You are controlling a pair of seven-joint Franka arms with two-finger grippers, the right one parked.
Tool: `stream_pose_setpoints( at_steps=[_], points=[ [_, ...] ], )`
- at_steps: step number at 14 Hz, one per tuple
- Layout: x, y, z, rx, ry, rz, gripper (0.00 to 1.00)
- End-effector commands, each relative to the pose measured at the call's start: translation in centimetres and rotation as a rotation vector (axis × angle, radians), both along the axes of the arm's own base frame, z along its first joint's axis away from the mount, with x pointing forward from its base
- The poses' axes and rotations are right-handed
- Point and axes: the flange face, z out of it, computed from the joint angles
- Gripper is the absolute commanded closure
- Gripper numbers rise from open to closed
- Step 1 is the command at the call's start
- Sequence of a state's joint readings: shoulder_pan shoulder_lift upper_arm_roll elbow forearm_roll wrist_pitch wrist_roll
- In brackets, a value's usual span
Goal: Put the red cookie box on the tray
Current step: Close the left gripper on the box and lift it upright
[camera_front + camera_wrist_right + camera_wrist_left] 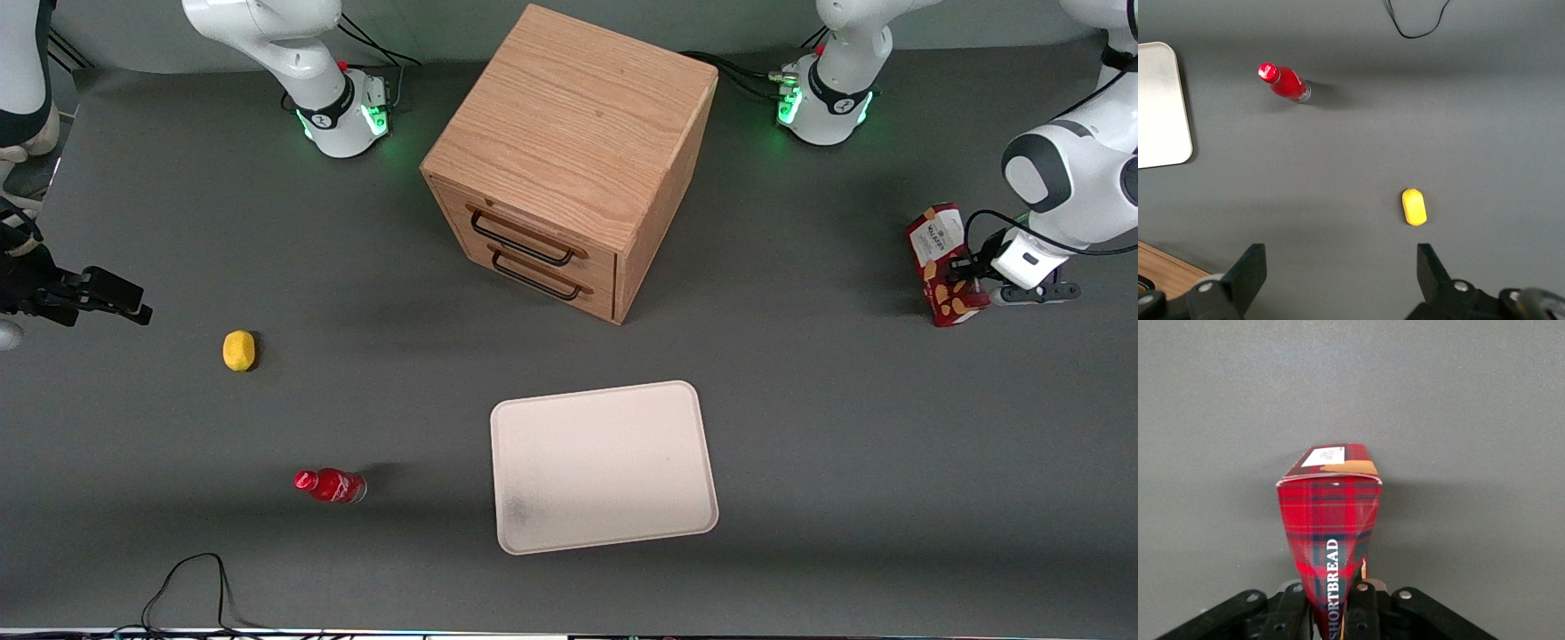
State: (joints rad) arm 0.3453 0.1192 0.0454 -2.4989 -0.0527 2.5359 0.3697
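**Cookie box gripped at the working arm's end**

Holds the red cookie box point(942, 267) upright between closed fingers point(1361, 607) of the gripper point(965, 276). Tray point(605, 467) well apart, nearer the front camera. Wooden drawer cabinet point(573, 151), lemon point(238, 350) and red bottle point(331, 485) elsewhere on the desk point(845, 427).

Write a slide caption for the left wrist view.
Left gripper shut on the upright red cookie box above the grey table.
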Motion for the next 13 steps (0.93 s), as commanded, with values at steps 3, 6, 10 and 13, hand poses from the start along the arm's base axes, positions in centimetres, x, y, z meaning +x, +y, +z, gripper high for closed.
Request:
stream_pose_setpoints(
  at_steps=[3, 6, 10, 13],
  points=[
    [-0.1, -1.0, 8.0, -0.024, -0.011, -0.015, 1.00],
    [3.6, -1.5, 17.3, -0.037, 0.021, -0.056, 1.00],
    [7.5, -2.7, 28.1, -0.011, 0.007, -0.094, 1.00],
    [10.0, -3.0, 33.3, -0.014, 0.013, -0.099, 1.00]
  ],
)
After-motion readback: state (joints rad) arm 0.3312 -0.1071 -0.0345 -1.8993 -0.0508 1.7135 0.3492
